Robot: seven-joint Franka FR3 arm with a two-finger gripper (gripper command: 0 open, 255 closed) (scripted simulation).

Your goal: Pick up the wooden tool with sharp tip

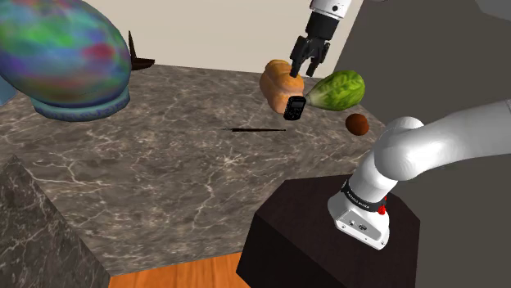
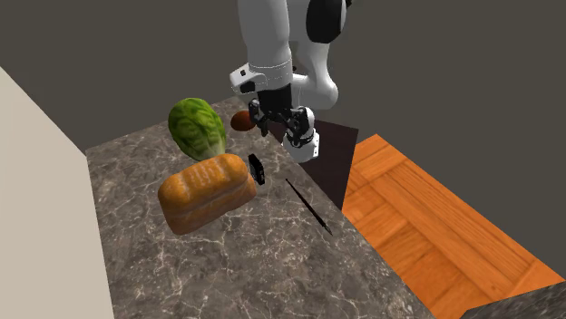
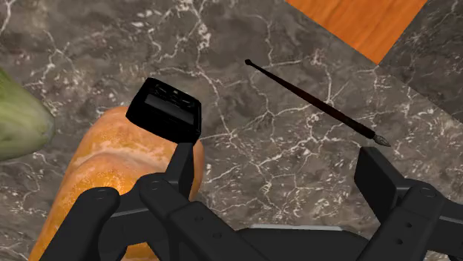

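The tool is a thin dark stick (image 1: 258,129) with a pointed tip, lying flat on the marbled counter (image 1: 164,164); it also shows as the slim stick (image 2: 308,206) near the counter edge. My gripper (image 1: 305,72) hangs open well above the counter, over the bread and off to one side of the stick. In the wrist view the stick (image 3: 312,102) lies ahead of the open gripper (image 3: 282,170), nearer one finger (image 3: 382,178), and nothing is between the fingers.
A bread loaf (image 1: 278,84) with a small black box (image 1: 296,109) against it, a lettuce (image 1: 337,90) and a brown ball (image 1: 357,123) crowd the counter's far corner. A big multicoloured egg shape (image 1: 61,53) stands at the shoulder view's left. The dark stand (image 1: 327,237) adjoins the counter.
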